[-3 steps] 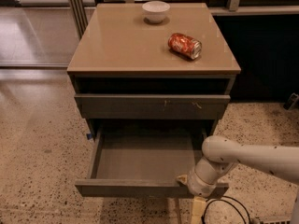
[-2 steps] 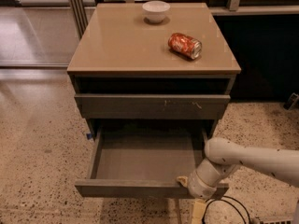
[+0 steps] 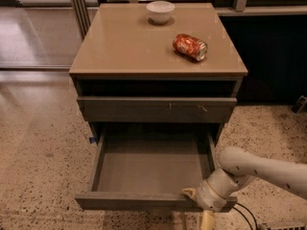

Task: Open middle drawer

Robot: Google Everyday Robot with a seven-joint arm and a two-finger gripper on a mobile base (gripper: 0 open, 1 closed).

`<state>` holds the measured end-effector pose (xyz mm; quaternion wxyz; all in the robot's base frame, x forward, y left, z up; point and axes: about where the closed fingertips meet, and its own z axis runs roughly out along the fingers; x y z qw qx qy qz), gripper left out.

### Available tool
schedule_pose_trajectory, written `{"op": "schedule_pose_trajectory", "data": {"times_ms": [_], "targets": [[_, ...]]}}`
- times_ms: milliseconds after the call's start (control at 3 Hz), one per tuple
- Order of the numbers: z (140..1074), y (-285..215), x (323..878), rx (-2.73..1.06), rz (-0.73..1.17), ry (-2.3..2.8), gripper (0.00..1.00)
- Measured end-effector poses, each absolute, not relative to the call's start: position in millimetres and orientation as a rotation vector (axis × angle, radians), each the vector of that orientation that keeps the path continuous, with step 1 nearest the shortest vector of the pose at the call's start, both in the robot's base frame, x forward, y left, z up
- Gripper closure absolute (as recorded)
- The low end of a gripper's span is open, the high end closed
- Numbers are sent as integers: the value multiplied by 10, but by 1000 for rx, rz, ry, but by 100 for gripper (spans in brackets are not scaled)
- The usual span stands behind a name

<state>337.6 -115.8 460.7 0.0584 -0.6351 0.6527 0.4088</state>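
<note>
Gaping middle drawer [image 3: 148,169], pincer [image 3: 188,194] at front-right rim

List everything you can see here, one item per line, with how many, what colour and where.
Square wooden cabinet: one, tan top, dark grey-brown body, centre of view.
Small round bowl: one, white, back of the cabinet top.
Crushed drink can: one, red, lying on its side on the right of the cabinet top.
Scratched upper drawer front: one, grey-brown, under the top.
Wide shallow middle drawer: one, grey-brown, open, nothing inside.
Speckled floor: beige, around the cabinet.
Robot arm: one, white, entering from the right.
Robot gripper: one, at the open drawer's front right corner.
</note>
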Motion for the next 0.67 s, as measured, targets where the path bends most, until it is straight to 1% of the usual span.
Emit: {"op": "schedule_pose_trajectory", "data": {"times_ms": [333, 667], "targets": [[4708, -1222, 3156, -1811, 1421, 1987, 0], [4708, -1222, 3156, -1811, 1421, 1987, 0]]}}
